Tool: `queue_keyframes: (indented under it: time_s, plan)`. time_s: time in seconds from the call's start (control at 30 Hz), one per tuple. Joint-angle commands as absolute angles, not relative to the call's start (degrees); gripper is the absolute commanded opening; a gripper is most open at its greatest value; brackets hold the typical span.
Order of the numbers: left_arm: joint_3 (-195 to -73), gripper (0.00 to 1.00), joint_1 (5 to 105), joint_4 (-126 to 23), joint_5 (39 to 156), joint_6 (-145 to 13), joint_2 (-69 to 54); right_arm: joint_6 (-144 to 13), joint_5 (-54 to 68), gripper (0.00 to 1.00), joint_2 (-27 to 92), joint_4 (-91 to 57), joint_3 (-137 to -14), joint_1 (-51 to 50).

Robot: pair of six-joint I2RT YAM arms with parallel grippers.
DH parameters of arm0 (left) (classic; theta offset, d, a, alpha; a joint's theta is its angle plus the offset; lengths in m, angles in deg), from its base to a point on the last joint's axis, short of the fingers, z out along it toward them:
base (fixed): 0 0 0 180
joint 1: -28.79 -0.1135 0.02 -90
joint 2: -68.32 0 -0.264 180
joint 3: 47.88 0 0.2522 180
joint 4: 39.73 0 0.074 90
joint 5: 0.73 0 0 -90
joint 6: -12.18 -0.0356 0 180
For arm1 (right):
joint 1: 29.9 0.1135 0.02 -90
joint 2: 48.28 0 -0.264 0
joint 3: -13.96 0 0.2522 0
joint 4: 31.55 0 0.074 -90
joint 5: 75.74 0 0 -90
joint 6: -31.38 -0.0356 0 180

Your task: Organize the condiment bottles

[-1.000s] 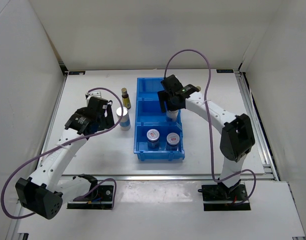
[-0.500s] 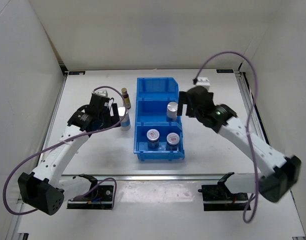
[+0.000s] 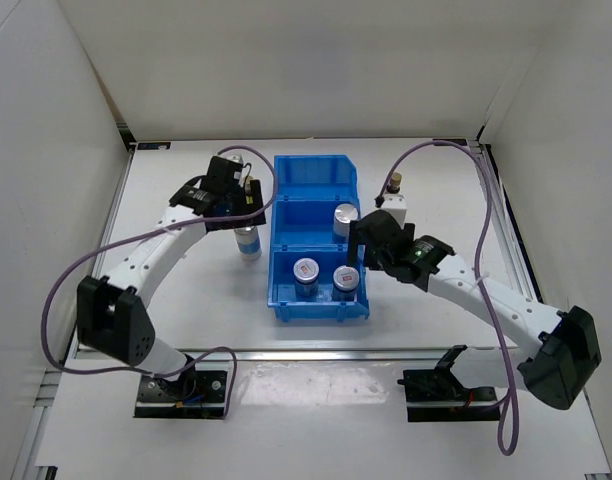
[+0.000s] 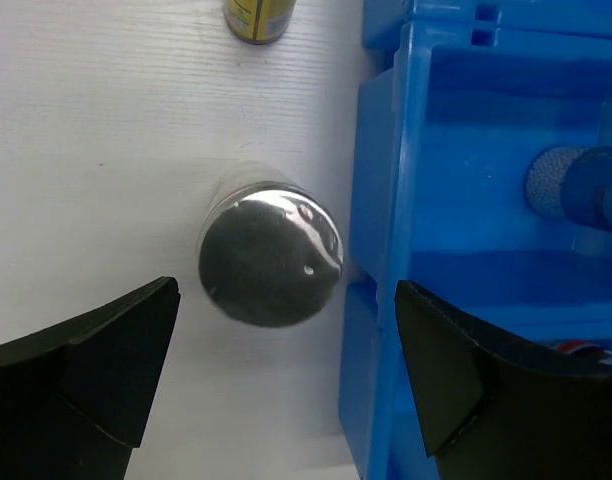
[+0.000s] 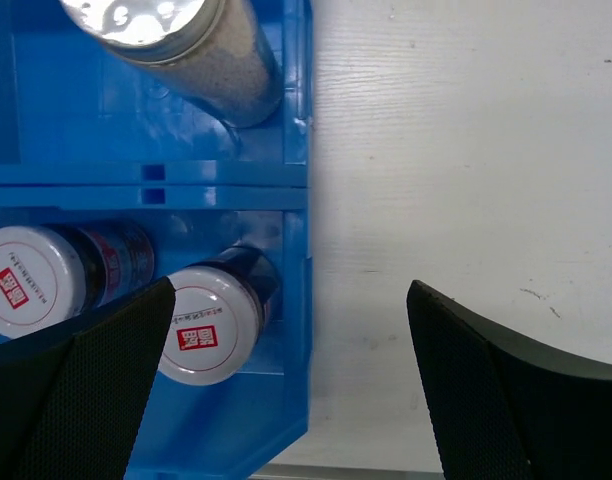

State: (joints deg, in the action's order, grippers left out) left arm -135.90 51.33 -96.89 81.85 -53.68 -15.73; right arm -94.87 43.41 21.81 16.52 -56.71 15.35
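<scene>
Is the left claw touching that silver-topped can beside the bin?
Apart. Left wrist view: the left gripper is open, fingers clear either side of the can.

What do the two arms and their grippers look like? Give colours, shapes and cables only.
The left arm and right arm have white tubular links and bulky black joints. Each trails a loose purple cable. The left fingers are broad, smooth black wedges. The right fingers are alike but carry a fine grid texture. No legible markings show.

jars [image 3: 306,270] in near bin [image 3: 315,163] compartment, cylinder [image 3: 344,218] in middle, second cylinder [image 3: 248,241] outside left
</scene>
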Motion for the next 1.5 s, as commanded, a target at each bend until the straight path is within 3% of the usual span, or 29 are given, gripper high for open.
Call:
queue_keyframes:
  time_s: [0.0,0.17,0.3,0.33,0.37,0.53,0.7,0.93,1.27,1.47]
  plan:
    - [-138.8,1.0,51.0,-95.4,83.5,-54.6,-19.3,-96.3,49.9,1.0,21.2,14.7,-59.0,19.7]
    - [-139.4,0.96,50.4,-94.9,83.5,-54.6,-23.3,-96.3,51.6,1.0,19.8,14.2,-57.9,21.1]
    - [-140.0,0.74,50.4,-94.9,83.5,-55.2,-24.0,-96.3,52.1,1.0,19.3,14.2,-57.4,21.1]
    - [-140.0,0.62,50.4,-94.9,83.5,-55.2,-22.6,-96.3,52.1,1.0,19.3,14.2,-57.4,21.1]
    - [-140.6,0.57,50.4,-94.9,82.8,-55.2,-21.7,-96.3,52.1,1.0,19.3,14.2,-57.4,21.1]
    - [-147.1,0.45,50.9,-98.3,79.4,-55.2,-13.8,-96.3,52.1,1.0,18.8,14.2,-57.4,21.1]
    - [-156.3,0.42,56.5,-98.9,78.7,-54.7,-10.7,-96.9,52.7,1.0,18.8,14.2,-56.8,21.1]
    - [-163.2,0.4,62.4,-98.9,81.5,-54.7,-19.9,-98.7,53.2,1.0,16.5,14.2,-55.7,21.1]
    - [-159.6,0.37,63.6,-95.1,83.2,-54.2,-29.8,-99.2,53.8,1.0,15.3,14.2,-54.6,21.1]
    - [-157.9,0.42,64.1,-94.0,83.8,-53.7,-33.3,-99.2,53.8,1.0,15.3,14.2,-54.6,21.1]
